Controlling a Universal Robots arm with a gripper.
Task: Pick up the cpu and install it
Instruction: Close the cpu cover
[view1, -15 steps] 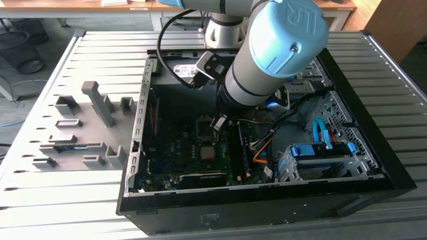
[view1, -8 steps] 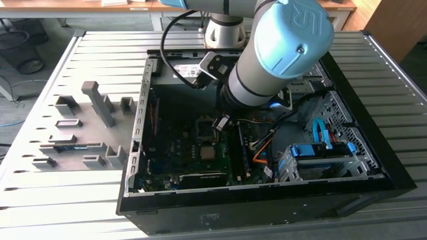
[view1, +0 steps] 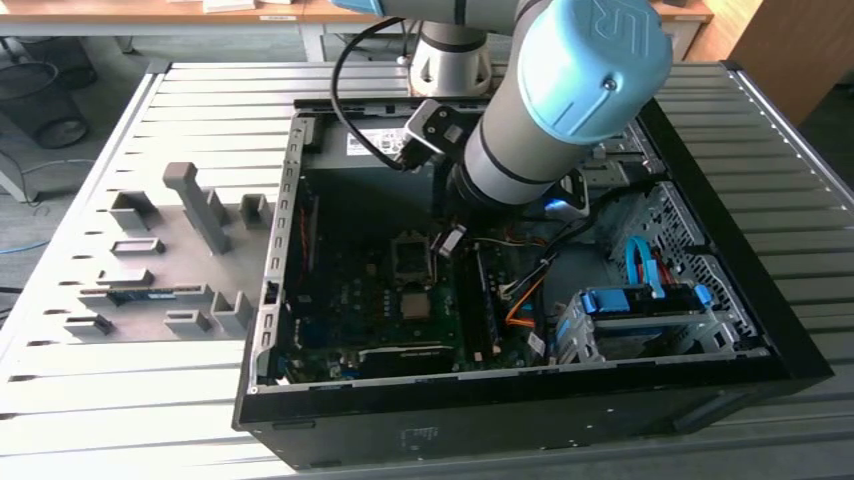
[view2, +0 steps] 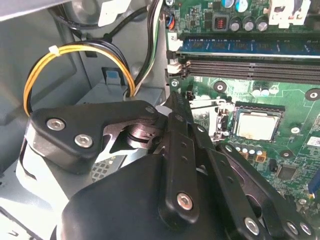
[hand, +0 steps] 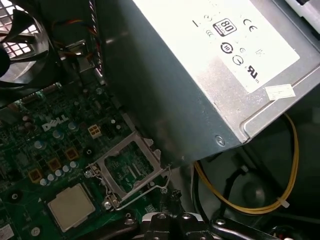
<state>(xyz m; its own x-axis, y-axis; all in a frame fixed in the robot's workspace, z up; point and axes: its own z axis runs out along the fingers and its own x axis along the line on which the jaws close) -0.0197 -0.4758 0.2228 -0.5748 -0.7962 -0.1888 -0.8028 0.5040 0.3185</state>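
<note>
Slatted metal table (view1: 200, 110) carrying an open desktop computer case (view1: 534, 420), spread across the centre and right of the exterior view. Grey-and-blue robot arm (view1: 561, 100) angled down from the top of that frame into the case. Grey power-supply box (hand: 210, 60) across the upper right of the first wrist view, green motherboard (hand: 30, 150) at lower left. Black gripper (view2: 174, 102) low and central in the second wrist view, tips seemingly pressed together on nothing, near the socket. Hinged socket frame (hand: 141, 183) standing raised. The cpu (view2: 257, 125), a silver square, apparently seated flat in the socket right of centre; the same cpu (hand: 71, 206) at lower left of the first wrist view. Likely hazards: bent socket pins from a chip lying slightly askew under any downward push, or a snag on the yellow cable loop (view2: 30, 85) beside the gripper. Whole case layout given by the exterior view, memory slots (view2: 250, 67) by the second wrist view, the raised frame's shape by the first.
</note>
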